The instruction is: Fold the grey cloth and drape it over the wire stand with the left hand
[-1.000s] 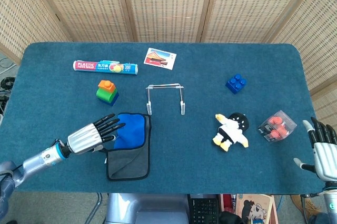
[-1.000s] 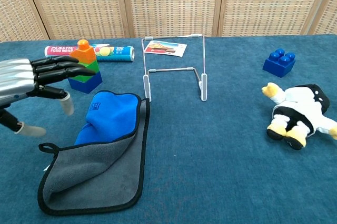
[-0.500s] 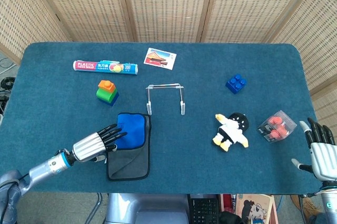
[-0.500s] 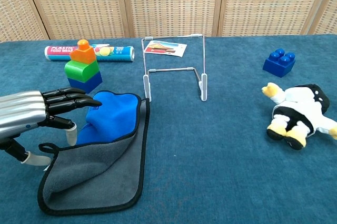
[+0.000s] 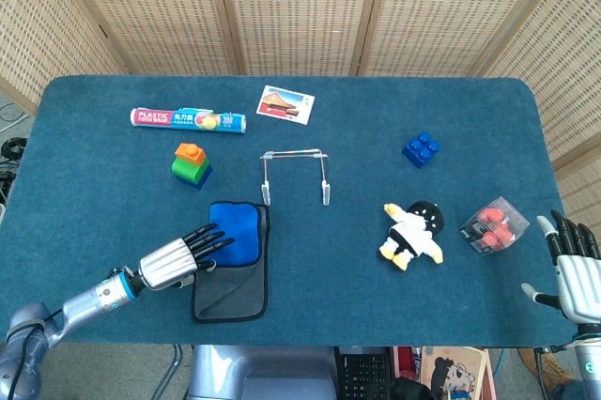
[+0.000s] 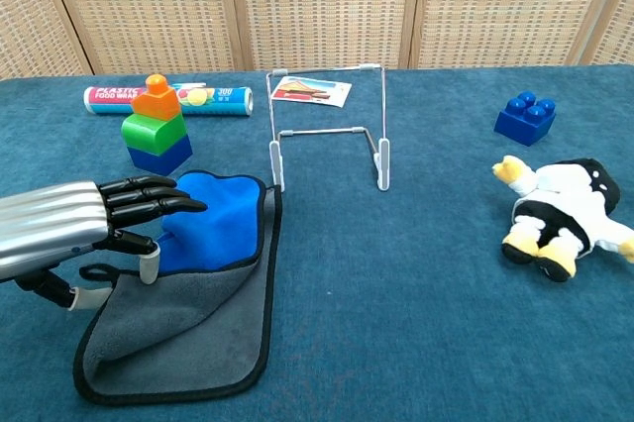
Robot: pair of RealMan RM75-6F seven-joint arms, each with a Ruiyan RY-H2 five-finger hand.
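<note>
Chest view shows the left hand low over the left edge of the cloth, fingers straight and spread, holding nothing. A second ago it stood higher and further back, level with the stacked blocks; it has since dropped and come forward, so its fingertips now reach over the blue folded-over part. The hand is touching the fabric. The blue flap looks much as before; the cloth is partly folded only, with the grey half spread on the tabletop.

The cloth lies in front of the stand, its far corner just beside the stand's left foot. Nothing hangs on the stand, so draping is not yet done.

Head view shows the right hand at the tabletop's right edge, fingers apart, empty and well away from the work.

One container is present: a clear box holding red items, their kind too small to tell.
</note>
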